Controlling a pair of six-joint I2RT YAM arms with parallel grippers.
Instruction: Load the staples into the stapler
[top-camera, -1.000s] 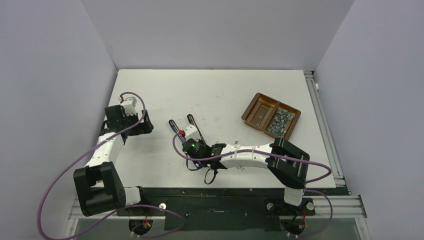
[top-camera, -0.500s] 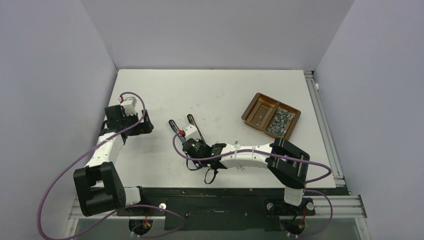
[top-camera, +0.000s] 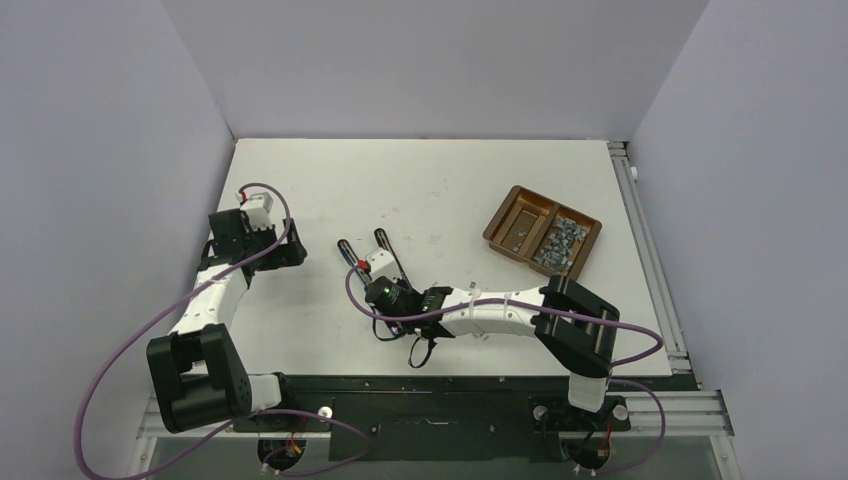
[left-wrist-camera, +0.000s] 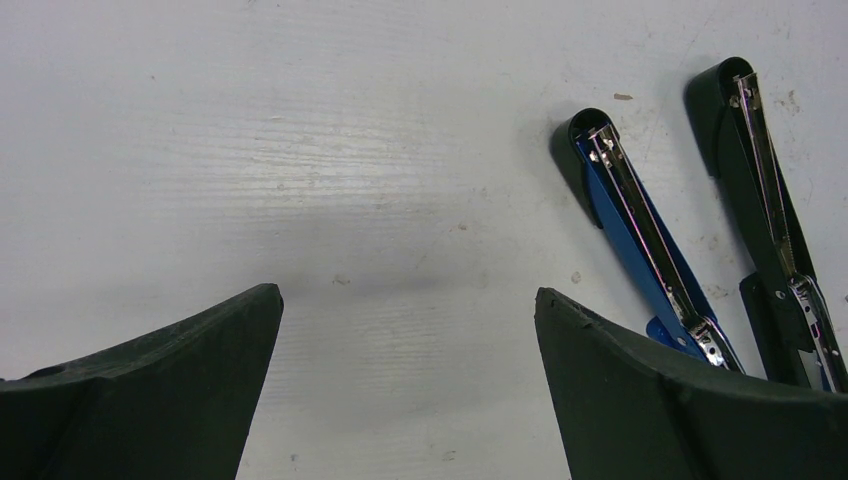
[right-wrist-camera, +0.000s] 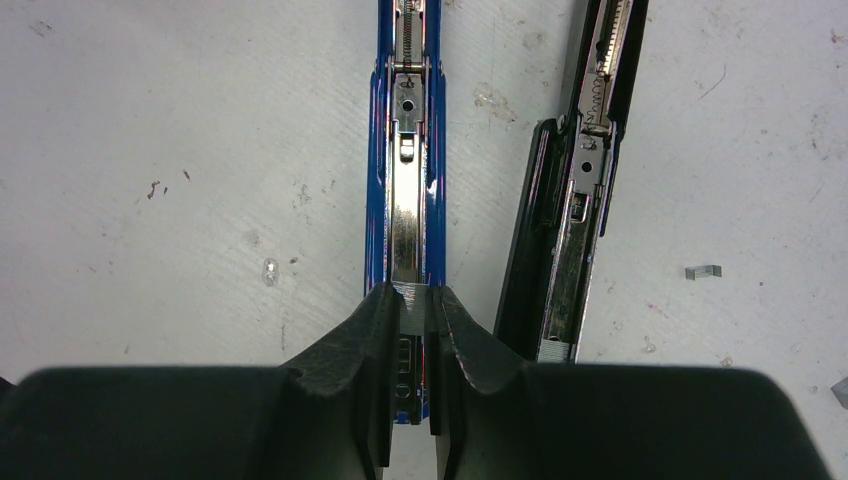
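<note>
A blue stapler (right-wrist-camera: 405, 170) and a black stapler (right-wrist-camera: 575, 200) lie opened flat, side by side, mid-table. My right gripper (right-wrist-camera: 411, 296) is shut on a short silver-grey strip of staples (right-wrist-camera: 411, 312), held right over the near end of the blue stapler's metal channel. In the top view this gripper (top-camera: 374, 268) sits over the two staplers (top-camera: 346, 250). My left gripper (left-wrist-camera: 408, 300) is open and empty over bare table, left of the blue stapler (left-wrist-camera: 632, 235). More staples (top-camera: 562, 243) lie in the brown tray.
The brown two-compartment tray (top-camera: 508, 213) sits at the right of the table, staples in its right compartment. A strip of staples (right-wrist-camera: 556, 350) shows at the black stapler's near end. A loose staple (right-wrist-camera: 704, 271) lies on the table right of the black stapler.
</note>
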